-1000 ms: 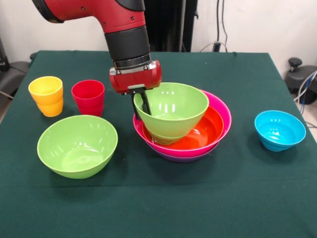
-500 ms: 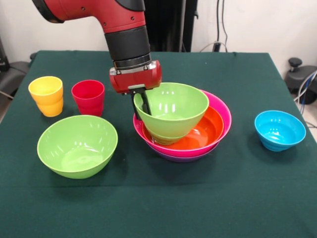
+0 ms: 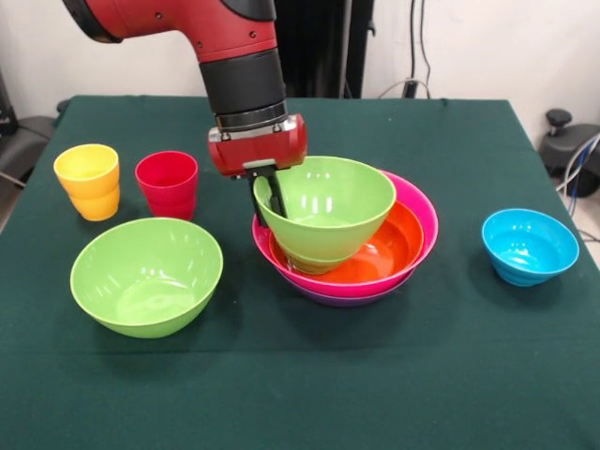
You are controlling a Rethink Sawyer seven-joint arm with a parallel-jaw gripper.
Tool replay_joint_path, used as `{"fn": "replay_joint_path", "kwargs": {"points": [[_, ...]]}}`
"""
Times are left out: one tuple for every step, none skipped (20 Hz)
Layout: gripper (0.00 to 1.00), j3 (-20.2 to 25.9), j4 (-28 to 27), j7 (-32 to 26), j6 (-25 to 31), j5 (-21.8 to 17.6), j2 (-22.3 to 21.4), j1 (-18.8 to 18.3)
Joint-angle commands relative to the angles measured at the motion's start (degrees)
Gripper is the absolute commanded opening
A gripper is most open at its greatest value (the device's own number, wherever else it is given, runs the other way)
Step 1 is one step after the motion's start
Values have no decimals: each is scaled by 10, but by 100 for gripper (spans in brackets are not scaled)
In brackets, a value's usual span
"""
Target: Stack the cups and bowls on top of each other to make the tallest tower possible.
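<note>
Dark green tablecloth (image 3: 394,394) before a white wall (image 3: 487,47).

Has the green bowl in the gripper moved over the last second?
No. The green bowl held by the gripper sits in the same spot inside the orange bowl, and its rim keeps the same gap to the red cup.

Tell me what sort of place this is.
Probably a robotics lab or test room: a red and black robot arm works over a table draped in green cloth, with cables trailing by a plain white wall.
</note>
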Motion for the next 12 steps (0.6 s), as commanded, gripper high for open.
{"fn": "replay_joint_path", "kwargs": {"points": [[0,-100,-31,29,0,-66,132,49],[0,-108,-32,35,-4,-64,130,56],[100,-117,-31,39,-15,-62,129,63],[100,-118,-31,40,-17,-62,129,65],[100,-120,-31,42,-19,-62,128,67],[100,-120,-30,42,-23,-61,126,67],[100,-118,-28,40,-22,-59,124,66],[100,-119,-29,37,-21,-56,123,67],[100,-120,-28,35,-23,-53,123,68],[100,-119,-28,32,-25,-52,124,67],[100,-118,-28,29,-24,-51,125,65],[100,-116,-27,25,-23,-49,126,63]]}}
